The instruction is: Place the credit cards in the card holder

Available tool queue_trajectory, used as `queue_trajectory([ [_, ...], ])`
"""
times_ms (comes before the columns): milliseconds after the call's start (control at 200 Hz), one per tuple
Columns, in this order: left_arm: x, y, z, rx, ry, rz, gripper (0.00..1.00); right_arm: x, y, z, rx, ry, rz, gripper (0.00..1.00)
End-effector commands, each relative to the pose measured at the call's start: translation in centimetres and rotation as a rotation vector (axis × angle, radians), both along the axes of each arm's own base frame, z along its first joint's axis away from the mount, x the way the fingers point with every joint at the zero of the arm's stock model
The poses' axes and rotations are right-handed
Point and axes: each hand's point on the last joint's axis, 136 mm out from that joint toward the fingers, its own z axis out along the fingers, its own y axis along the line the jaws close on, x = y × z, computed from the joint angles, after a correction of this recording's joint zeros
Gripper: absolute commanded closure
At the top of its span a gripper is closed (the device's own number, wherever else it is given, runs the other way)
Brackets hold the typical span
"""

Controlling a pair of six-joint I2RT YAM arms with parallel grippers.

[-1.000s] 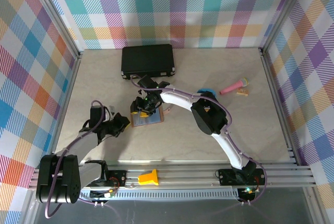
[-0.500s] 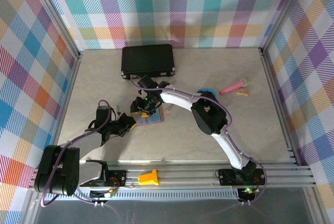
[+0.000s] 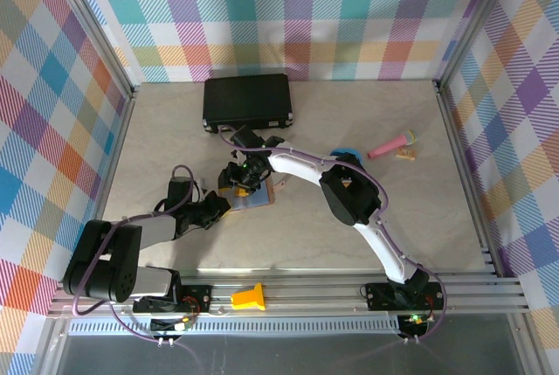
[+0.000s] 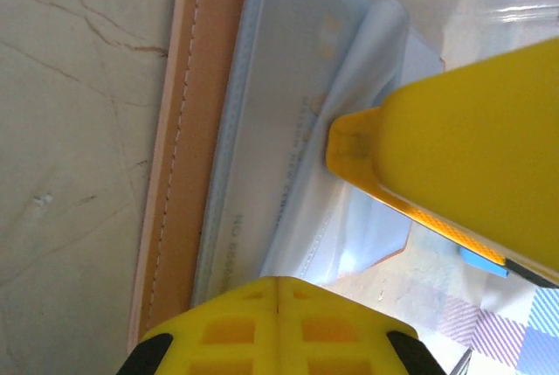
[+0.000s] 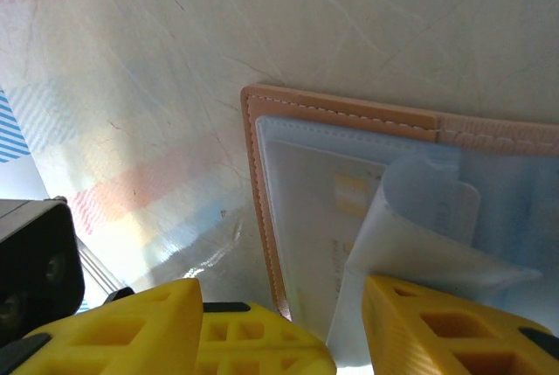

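Looking left first, the left gripper (image 3: 215,209) is clenched on nothing, with the card holder (image 4: 188,130) lying open right at its fingertips. One grey credit card (image 5: 310,218) already sits inside a clear sleeve (image 5: 410,226). I'd guess more cards are left, but I can't spot them. Over the holder the right gripper (image 3: 243,179) hovers with jaws spread, one finger at the curled sleeve. There's faint print on the card, too blurry to read.

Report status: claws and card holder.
Left claw shut at card holder edge. Right claw open, finger against curled sleeve. Holder lies open, one card pocketed.
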Motion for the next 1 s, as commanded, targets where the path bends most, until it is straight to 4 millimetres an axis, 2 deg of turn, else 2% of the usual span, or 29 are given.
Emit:
queue_trajectory([
  [0,1.0,0.0,0.4,0.038,-0.05,-0.014,1.0,-0.4,0.3,1.5,0.029,-0.015,0.023,0.49],
  [90,1.0,0.1,0.2,0.048,-0.045,-0.01,1.0,0.2,-0.4,2.8,0.034,-0.055,0.009,0.49],
  [190,0.9,0.1,0.1,0.054,-0.041,-0.015,1.0,1.0,-2.1,3.9,0.009,-0.113,-0.032,0.49],
  [365,1.0,0.2,-0.1,0.058,-0.034,-0.017,1.0,1.5,-4.6,3.1,-0.081,-0.155,-0.071,0.48],
  [465,1.1,0.1,0.0,0.053,-0.034,-0.017,1.0,1.5,-4.5,2.2,-0.088,-0.14,-0.065,0.48],
  [655,1.3,0.0,0.4,0.054,-0.041,-0.021,1.0,1.2,-2.8,1.7,-0.028,-0.108,-0.014,0.48],
  [760,1.4,0.2,1.1,0.062,-0.053,-0.017,1.0,1.3,-2.5,2.1,-0.01,-0.122,-0.003,0.48],
  [995,1.9,0.8,2.8,0.078,-0.087,0.011,0.99,1.6,-2.2,4.4,0.048,-0.173,-0.007,0.49],
])
